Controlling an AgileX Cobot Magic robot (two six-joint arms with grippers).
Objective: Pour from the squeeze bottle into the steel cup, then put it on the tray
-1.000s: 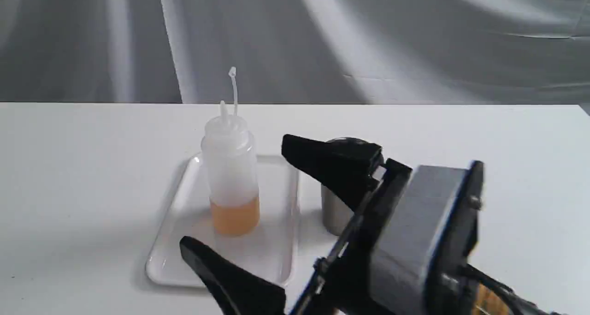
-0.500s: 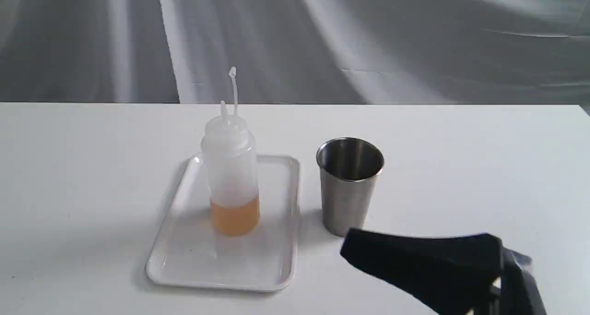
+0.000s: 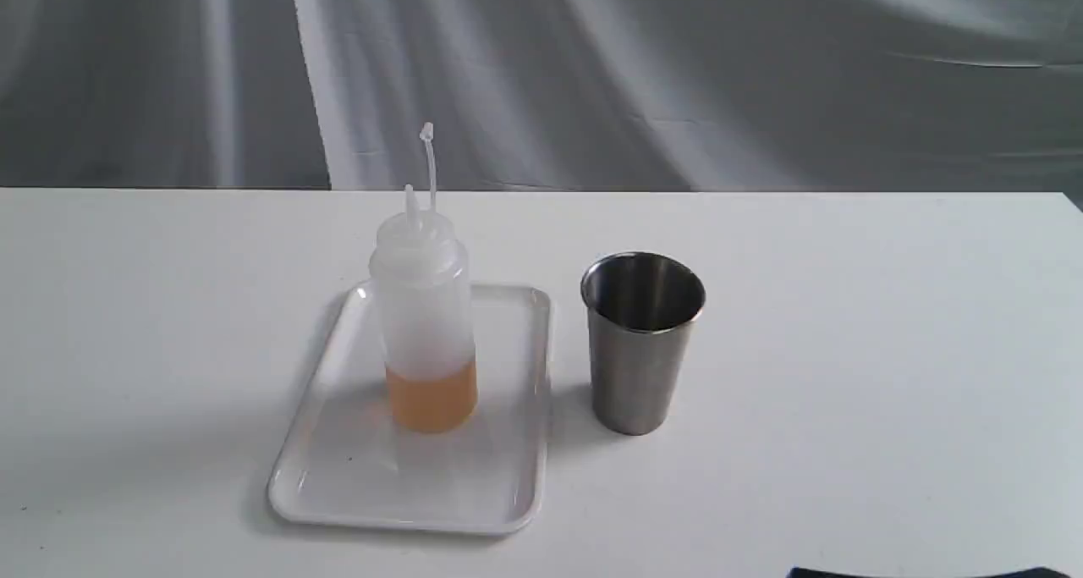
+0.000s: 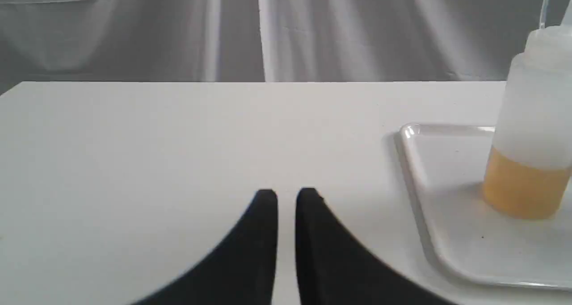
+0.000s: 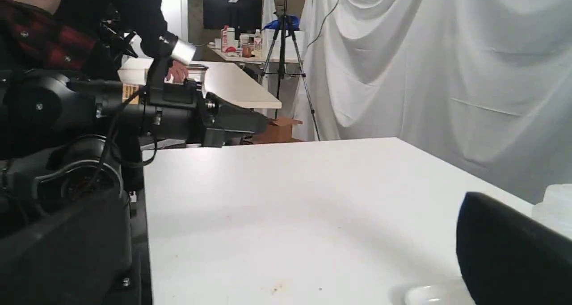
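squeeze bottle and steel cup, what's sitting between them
No object: just the tray's rim and a strip of bare table separate the squeeze bottle from the steel cup, seen in the exterior view.

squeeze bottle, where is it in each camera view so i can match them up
Exterior view: the squeeze bottle stands upright on the tray, left of the cup.
Left wrist view: at the right edge, on the tray, partly cut off.
Right wrist view: only a frosted sliver at the right edge, probably the bottle.
Shared landmark: the tray under it, clear in the exterior and left wrist views.
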